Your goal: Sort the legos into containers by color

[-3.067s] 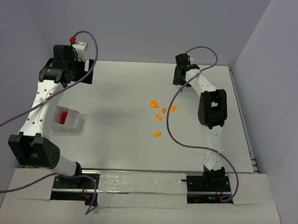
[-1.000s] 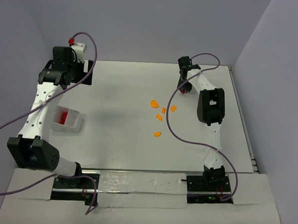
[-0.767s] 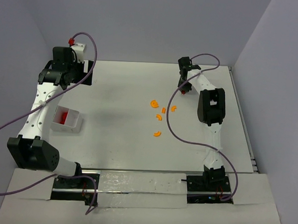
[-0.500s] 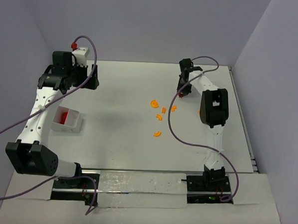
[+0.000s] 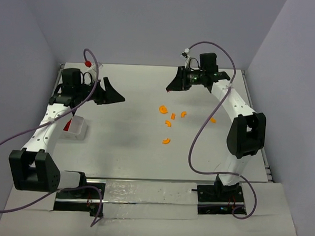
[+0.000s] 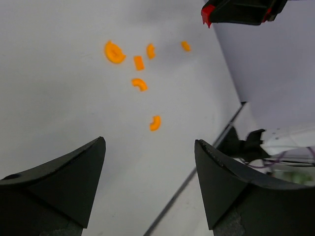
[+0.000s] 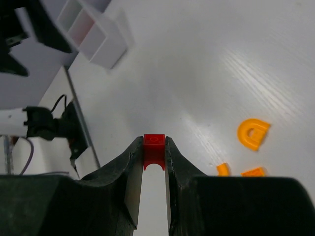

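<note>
Clamping red block, right pincer hovers near far table edge.

White matte table, boxed in on three sides by plain lavender-grey walls: back wall, left wall, right wall. Light is soft and even, only faint blurred shadows on the table top, plus a streaky sheen in the right wrist view. Shiny foil-like strip runs along the near edge, with a pale ledge below it.
</note>
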Controlling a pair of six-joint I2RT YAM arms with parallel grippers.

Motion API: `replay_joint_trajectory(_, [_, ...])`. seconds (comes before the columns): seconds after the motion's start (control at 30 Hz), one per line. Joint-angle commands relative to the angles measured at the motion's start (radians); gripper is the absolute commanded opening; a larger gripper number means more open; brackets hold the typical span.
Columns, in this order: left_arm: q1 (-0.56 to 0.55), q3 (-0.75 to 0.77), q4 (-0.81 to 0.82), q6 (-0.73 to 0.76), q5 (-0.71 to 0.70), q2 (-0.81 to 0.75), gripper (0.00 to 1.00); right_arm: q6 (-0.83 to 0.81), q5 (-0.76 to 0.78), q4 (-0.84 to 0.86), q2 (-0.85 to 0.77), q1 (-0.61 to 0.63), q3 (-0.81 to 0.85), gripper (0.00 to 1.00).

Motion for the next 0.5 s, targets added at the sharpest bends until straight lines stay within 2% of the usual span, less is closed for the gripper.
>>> replay_joint_trajectory(0.0, [-0.004,-0.122,0.289,-0.374,0.242,0.005,0.82,-0.144,-0.242,0.066,-0.109,0.062,-0.076,0.00])
replay_joint_trajectory(0.1, [-0.008,-0.176,0.440,-0.509,0.264,-0.001,0.82,-0.329,-0.213,-0.028,-0.169,0.121,-0.078,0.00])
replay_joint_trajectory(0.2, [-0.016,-0.183,0.478,-0.580,0.273,0.018,0.82,-0.432,-0.154,-0.059,-0.229,0.186,-0.106,0.00])
replay_joint_trajectory(0.27, [-0.033,-0.194,0.509,-0.648,0.280,0.036,0.82,-0.434,-0.089,0.001,-0.284,0.231,-0.151,0.00])
replay_joint_trajectory(0.47, [-0.069,-0.292,0.764,-0.911,0.283,0.047,0.81,-0.328,-0.019,0.128,-0.316,0.290,-0.205,0.00])
